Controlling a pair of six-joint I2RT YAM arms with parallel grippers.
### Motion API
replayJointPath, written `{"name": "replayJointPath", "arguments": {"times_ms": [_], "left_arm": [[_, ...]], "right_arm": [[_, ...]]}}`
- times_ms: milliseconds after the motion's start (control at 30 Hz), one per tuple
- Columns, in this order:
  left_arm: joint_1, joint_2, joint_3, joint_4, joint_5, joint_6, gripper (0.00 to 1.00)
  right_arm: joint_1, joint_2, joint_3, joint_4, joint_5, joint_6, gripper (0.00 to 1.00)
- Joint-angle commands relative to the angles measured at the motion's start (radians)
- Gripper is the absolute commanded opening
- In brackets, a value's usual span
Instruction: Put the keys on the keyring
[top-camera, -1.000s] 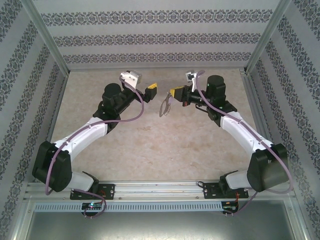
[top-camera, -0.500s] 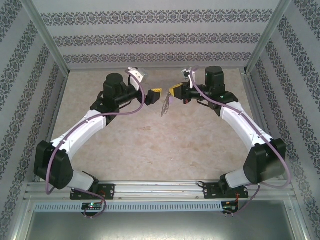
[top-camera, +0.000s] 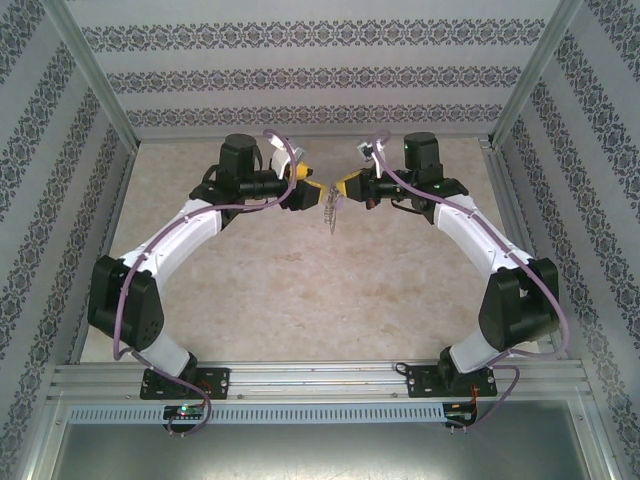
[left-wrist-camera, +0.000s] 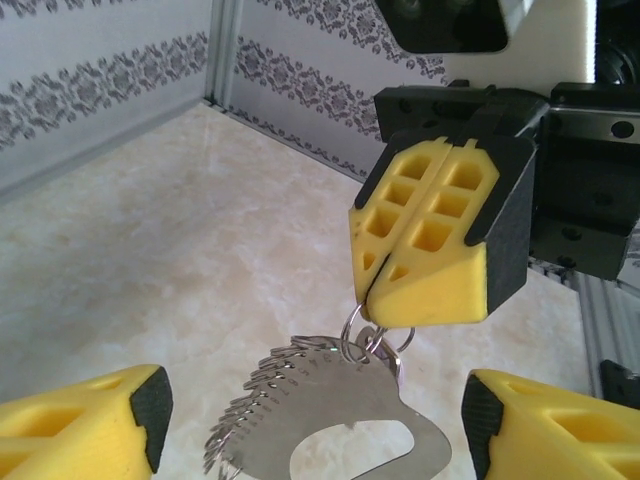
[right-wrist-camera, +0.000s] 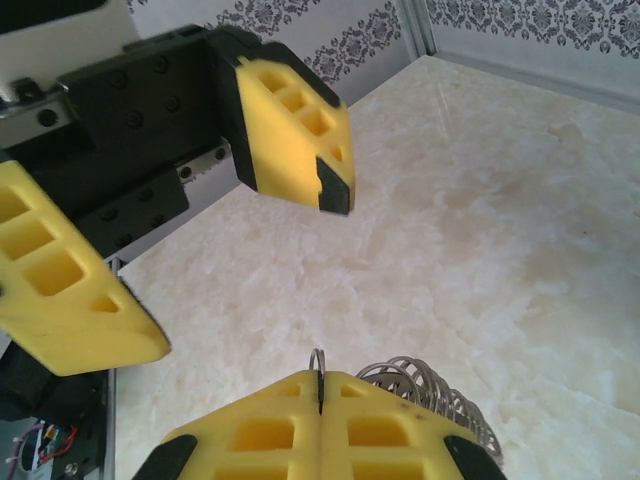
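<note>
The keyring (left-wrist-camera: 340, 410) is a grey metal plate with an oval cut-out and a row of small wire loops (right-wrist-camera: 420, 385) along one edge. It hangs in the air over the back middle of the table (top-camera: 330, 205). My right gripper (right-wrist-camera: 320, 385) is shut on a small split ring at the plate's top, as the left wrist view also shows (left-wrist-camera: 375, 300). A sliver of the lilac key (left-wrist-camera: 386, 352) peeks from behind that ring. My left gripper (left-wrist-camera: 315, 420) is open, with one finger on each side of the plate and touching nothing.
The two grippers (top-camera: 308, 190) (top-camera: 345, 187) meet nose to nose above the marble tabletop (top-camera: 300, 290). Patterned walls enclose the back and sides, and a metal rail (top-camera: 320, 380) runs along the near edge.
My left arm swung right and forward until its fingers straddle the hanging keyring, and its jaws have narrowed somewhat. The right gripper stayed about where it was with the keyring, still shut.
</note>
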Motion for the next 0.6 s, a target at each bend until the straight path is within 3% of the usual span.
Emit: {"name": "replayJointPath", "arguments": {"times_ms": [0,133,333,567], "left_arm": [[0.027,0.034,0.046,0.048,0.138,-0.065,0.71],[0.044,0.084,0.08,0.082,0.233,-0.129,0.58],[0.046,0.096,0.084,0.108,0.279,-0.155,0.45],[0.043,0.1,0.061,0.153,0.304,-0.193,0.39]], "right_arm": [[-0.006,0.001,0.034,0.018,-0.063,-0.019,0.0],[-0.007,-0.002,0.028,0.036,-0.088,-0.003,0.0],[0.0,0.003,0.027,0.055,-0.1,0.014,0.0],[0.022,0.016,0.046,0.068,-0.093,0.026,0.0]]}}
